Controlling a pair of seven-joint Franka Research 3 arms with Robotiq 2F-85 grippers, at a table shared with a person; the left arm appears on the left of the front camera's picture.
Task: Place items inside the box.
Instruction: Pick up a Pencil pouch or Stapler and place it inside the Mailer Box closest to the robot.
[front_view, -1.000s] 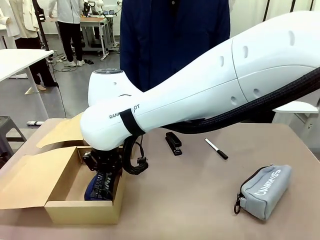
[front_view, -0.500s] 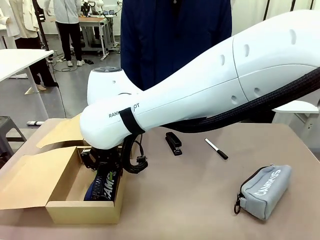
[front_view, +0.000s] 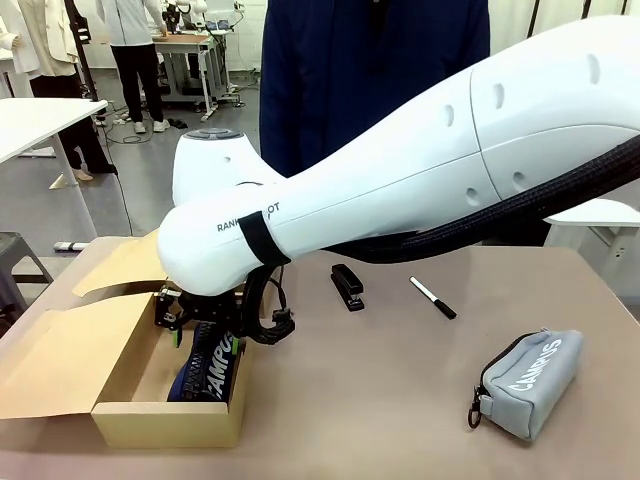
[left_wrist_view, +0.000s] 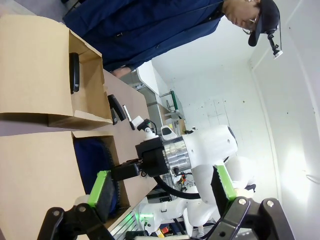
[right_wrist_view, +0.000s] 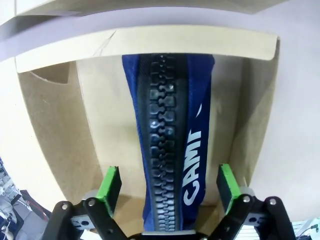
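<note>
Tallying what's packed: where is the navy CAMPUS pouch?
Front view: the navy pouch sits inside the cardboard box at picture left, under the right gripper, whose jaws stand open.

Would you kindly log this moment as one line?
right tool open | navy CAMPUS pouch in cardboard box | grey CAMPUS pouch, black stapler on table

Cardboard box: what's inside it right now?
The navy CAMPUS pouch lies in the cardboard box, zipper up, between the pads of the open right end effector, touching neither. The box floor under it is covered; anything beneath is hidden.
</note>
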